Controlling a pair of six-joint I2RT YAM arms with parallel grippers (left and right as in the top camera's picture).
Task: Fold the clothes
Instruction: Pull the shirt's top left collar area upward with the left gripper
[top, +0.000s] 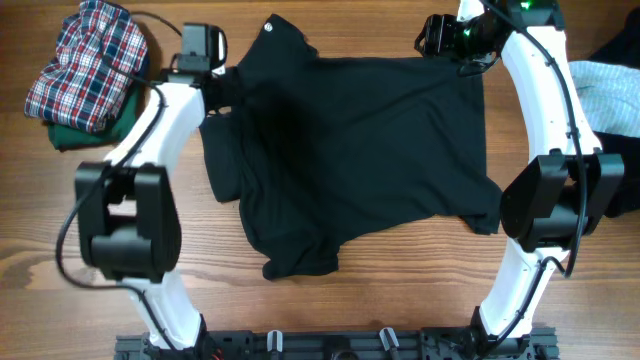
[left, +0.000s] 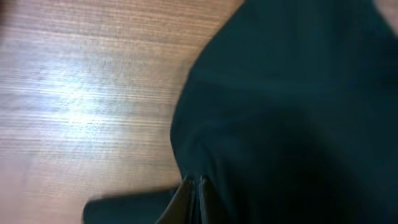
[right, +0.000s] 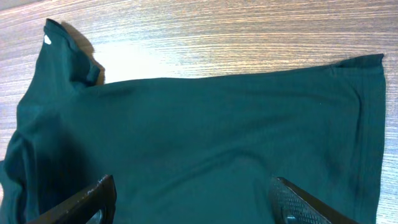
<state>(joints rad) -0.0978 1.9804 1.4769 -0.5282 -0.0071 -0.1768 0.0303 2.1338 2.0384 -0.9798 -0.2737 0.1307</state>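
A black T-shirt (top: 370, 140) lies spread on the wooden table, collar at the far left, with its near edge bunched up. My left gripper (top: 226, 84) is at the shirt's left sleeve. In the left wrist view its fingers (left: 194, 186) are pressed together on the edge of the black fabric (left: 298, 112). My right gripper (top: 445, 40) hovers at the shirt's far right corner. In the right wrist view its fingers (right: 193, 180) are wide apart above the flat shirt (right: 205, 118) and hold nothing.
A red plaid garment (top: 88, 60) lies on a folded green one (top: 85, 133) at the far left. A pale garment (top: 608, 85) and a dark one (top: 612, 50) lie at the right edge. Bare wood (top: 60, 300) shows in front.
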